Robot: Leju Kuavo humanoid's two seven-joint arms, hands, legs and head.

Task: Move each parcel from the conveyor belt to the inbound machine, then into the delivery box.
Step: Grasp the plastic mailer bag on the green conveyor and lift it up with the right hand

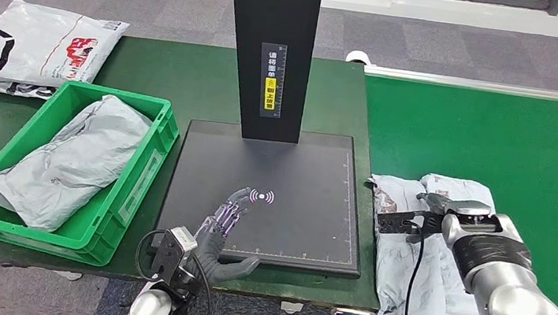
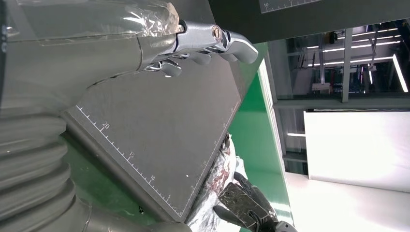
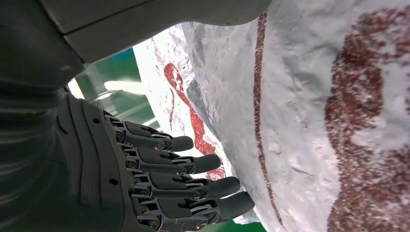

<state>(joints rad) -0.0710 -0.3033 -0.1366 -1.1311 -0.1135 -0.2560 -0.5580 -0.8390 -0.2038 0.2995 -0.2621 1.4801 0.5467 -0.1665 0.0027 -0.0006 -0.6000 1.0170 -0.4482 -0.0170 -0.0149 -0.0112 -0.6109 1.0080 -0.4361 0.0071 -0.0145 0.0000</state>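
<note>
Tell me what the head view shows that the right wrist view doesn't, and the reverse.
Head view alone: the green crate holding a grey parcel, the black scanner plate with its upright column, white bags beyond the crate, and the left hand spread over the plate's near edge. Right wrist view alone: the red print on the parcel's wrapping, close up. Both: the right hand, fingers straight, on the white parcel lying on the green belt.

The right hand (image 1: 409, 222) covers part of the parcel (image 1: 415, 260); contact there cannot be told. The black post (image 1: 270, 45) is cut off at the head view's upper edge. Its label (image 1: 271, 80) is too small to read.
</note>
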